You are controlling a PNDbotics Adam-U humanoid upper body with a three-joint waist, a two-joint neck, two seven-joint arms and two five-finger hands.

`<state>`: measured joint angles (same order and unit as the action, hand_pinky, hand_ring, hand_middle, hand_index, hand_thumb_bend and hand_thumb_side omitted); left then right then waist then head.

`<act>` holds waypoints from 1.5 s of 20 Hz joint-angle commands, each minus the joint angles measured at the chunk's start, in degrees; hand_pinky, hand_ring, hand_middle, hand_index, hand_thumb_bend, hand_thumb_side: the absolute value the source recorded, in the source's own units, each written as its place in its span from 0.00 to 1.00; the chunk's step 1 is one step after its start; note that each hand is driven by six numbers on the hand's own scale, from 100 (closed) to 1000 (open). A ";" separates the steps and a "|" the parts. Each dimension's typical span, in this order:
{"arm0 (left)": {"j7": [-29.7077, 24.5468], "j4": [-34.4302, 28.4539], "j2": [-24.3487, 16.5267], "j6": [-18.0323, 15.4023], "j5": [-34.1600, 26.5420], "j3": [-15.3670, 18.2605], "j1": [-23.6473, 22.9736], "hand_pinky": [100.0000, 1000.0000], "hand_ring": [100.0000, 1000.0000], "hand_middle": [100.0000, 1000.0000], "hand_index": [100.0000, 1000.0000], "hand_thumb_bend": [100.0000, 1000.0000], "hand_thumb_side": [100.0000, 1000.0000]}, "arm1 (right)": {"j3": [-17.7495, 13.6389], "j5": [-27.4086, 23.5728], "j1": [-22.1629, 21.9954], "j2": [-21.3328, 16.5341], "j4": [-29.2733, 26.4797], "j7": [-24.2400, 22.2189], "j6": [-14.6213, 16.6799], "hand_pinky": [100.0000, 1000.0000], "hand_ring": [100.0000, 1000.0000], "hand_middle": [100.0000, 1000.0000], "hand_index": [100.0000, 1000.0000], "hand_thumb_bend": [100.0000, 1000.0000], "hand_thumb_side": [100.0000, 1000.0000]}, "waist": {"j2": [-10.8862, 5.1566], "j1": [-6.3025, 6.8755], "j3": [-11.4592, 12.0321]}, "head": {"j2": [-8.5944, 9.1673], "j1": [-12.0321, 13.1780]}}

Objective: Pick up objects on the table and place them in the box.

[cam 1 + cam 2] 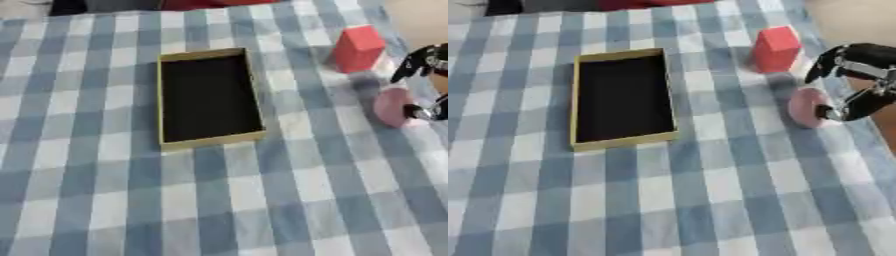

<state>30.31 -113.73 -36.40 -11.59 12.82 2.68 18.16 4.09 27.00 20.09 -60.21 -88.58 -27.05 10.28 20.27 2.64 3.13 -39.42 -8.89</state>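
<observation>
Checks of blue and white cover the tabletop (105,200) in my left eye view. On it I see a flat box (161,107) with gold walls and a dark inside. Nothing lies in it. To the right and a bit farther back stands a red block (359,48), well apart from the box. Nearer to me than the block there is a round pink thing (391,106) on the cloth. At the right edge I see only a bit of my right robot hand (429,62), black, with one tip right at the pink thing. I can't tell from this side how the fingers stand.

Right eye view shows me more of that hand. The right robot hand (853,82) comes in from the right side. Its black fingers (857,53) curl over the top, and a lower part (859,106) reaches in from below and touches the pink thing (805,107) at its right side. So the hand is bent round the pink thing, but I can't tell if it is clamped on it. The pink thing sits on the cloth, just in front of the red block (776,48). The box (576,100) is off to the left, apart from both.
</observation>
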 commanded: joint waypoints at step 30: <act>0.18 -0.86 -1.04 -0.59 -0.27 0.67 -0.08 0.85 0.84 0.76 0.84 0.01 0.84 | -2.78 -1.12 -1.87 -1.29 -12.43 10.14 -4.53 0.31 0.38 0.40 0.43 0.25 0.00 | -0.97 -0.52 -0.46 | -0.84 0.61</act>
<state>30.44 -113.73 -36.25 -11.94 12.69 2.69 17.72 2.52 26.02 17.78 -58.86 -99.33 -17.55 6.05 20.33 2.32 2.74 -39.78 -8.40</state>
